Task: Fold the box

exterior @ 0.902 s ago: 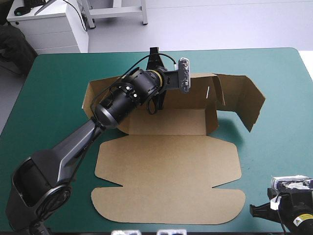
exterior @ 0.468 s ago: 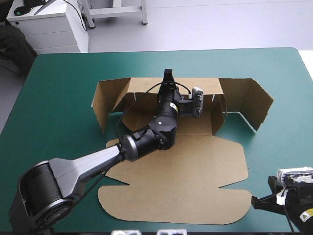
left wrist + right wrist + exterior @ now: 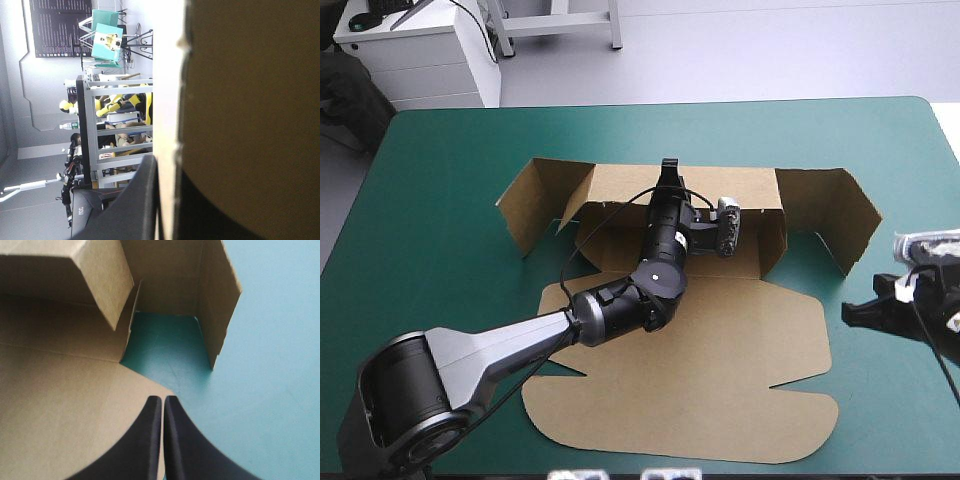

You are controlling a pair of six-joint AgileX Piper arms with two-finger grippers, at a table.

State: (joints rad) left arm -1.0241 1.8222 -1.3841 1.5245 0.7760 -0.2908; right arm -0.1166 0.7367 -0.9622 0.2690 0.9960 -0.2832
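Found brown box (image 3: 720,330) mid-table on teal-green cover (image 3: 440,150), back wall and both end flaps raised, lid flat toward near edge. Saw left gripper (image 3: 667,168) clamped on back wall's top edge, board pinched between black fingers (image 3: 140,210) in left wrist view. Noted right gripper (image 3: 163,399) pressed closed, holding nothing, out by box's right side, tips at lid's right edge, right end flap ahead of it.

Lab or robotics workspace: teal-green covered counter (image 3: 440,150) on pale floor, white drawer cabinet (image 3: 420,60) with computer mouse (image 3: 362,20), metal stand legs (image 3: 560,24) beyond.
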